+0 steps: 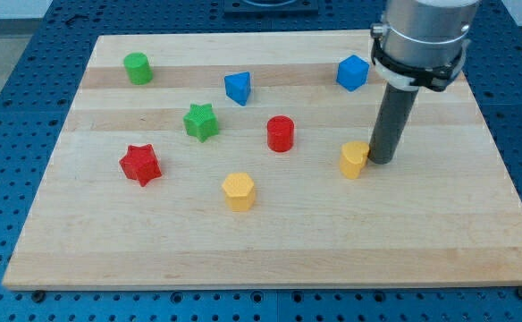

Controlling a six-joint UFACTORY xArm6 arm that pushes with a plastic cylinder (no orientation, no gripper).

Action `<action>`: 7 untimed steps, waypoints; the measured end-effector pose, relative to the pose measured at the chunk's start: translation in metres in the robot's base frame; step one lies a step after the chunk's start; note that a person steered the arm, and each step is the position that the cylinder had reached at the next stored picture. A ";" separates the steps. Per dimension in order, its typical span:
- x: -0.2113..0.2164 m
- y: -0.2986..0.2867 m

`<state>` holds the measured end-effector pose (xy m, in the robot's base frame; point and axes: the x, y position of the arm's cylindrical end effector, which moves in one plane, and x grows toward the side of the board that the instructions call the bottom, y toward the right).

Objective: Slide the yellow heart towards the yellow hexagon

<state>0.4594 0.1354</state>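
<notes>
Pressing against the right side of the yellow heart (354,159), my tip (382,160) had no hand to open or close. The heart sat right of centre on the surface (270,259); the yellow hexagon (239,191) lay well apart, lower left, so most sliding remained.

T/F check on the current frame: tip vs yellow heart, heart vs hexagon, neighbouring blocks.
1. My tip sits against the yellow heart on its right in the view. True.
2. The yellow heart touches the yellow hexagon. False: bare board lies between them.
3. The yellow hexagon lies to the view's left of the heart and lower. True.
4. The red cylinder lies flat on its side. False: it stands upright.
5. The blue cube is near the view's bottom edge. False: it is near the top.
</notes>
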 end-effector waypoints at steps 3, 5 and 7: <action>-0.006 -0.013; 0.043 -0.070; 0.022 -0.028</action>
